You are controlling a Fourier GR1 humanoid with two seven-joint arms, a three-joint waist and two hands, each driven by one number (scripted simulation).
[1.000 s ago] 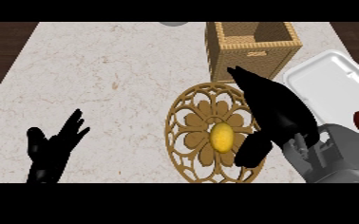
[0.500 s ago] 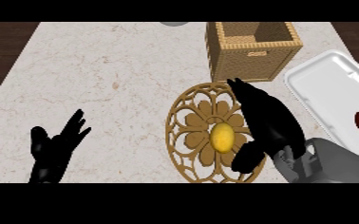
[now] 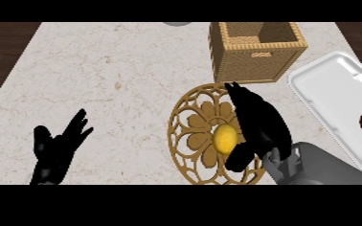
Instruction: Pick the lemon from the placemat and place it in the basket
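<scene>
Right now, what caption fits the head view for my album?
Right hand hangs over the lemon on the round placemat, basket waiting behind, left hand resting open.

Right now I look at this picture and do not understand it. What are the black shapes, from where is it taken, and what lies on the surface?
The view is from the robot's head, looking steeply down at a marble counter. The black shapes are its hands on grey forearms. The left hand rests open at the lower left. The right hand is beside a yellow lemon, thumb curving under it, not yet closed on it. The lemon lies on a round wicker placemat. Behind it stands a woven basket; a white tray is at the right.
</scene>
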